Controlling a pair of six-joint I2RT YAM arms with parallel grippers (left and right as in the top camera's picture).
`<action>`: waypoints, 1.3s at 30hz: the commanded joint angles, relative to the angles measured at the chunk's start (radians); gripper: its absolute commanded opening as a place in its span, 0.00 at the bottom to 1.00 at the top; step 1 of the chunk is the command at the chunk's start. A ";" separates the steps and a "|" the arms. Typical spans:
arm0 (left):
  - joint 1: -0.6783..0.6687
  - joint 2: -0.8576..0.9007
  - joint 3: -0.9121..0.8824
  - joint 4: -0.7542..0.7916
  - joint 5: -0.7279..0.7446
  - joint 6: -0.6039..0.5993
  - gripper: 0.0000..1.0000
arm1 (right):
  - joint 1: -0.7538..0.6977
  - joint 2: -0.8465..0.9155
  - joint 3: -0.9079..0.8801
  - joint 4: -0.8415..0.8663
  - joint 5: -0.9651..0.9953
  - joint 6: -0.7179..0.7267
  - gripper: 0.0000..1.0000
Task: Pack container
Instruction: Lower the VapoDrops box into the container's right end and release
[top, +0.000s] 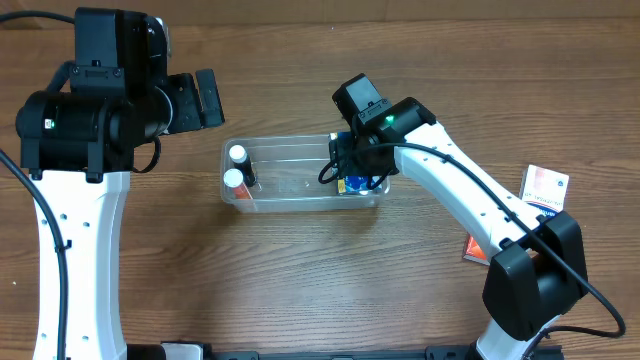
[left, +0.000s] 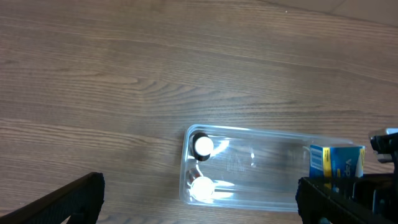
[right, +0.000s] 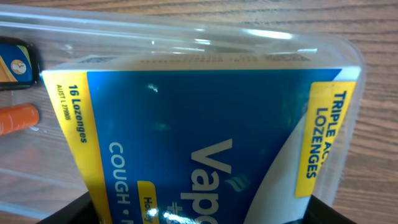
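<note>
The clear container lies mid-table; it also shows in the left wrist view and the right wrist view. Two white-capped bottles stand upright in its left end, also seen in the left wrist view. My right gripper is opening to let go of a blue and yellow lozenge box inside the container's right end. My left gripper is open and empty, high above the table to the left of the container.
A white and orange box lies at the right edge. Another orange box lies partly under the right arm. Bare wood table surrounds the container.
</note>
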 joint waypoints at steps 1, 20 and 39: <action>0.006 0.002 -0.003 -0.003 -0.003 0.018 1.00 | -0.003 -0.007 0.005 0.022 0.010 0.005 0.71; 0.006 0.001 -0.003 -0.005 -0.003 0.018 1.00 | -0.003 0.091 0.004 0.020 0.032 0.008 0.72; 0.006 0.001 -0.003 -0.013 -0.003 0.026 1.00 | -0.177 -0.206 0.266 -0.180 0.280 0.084 1.00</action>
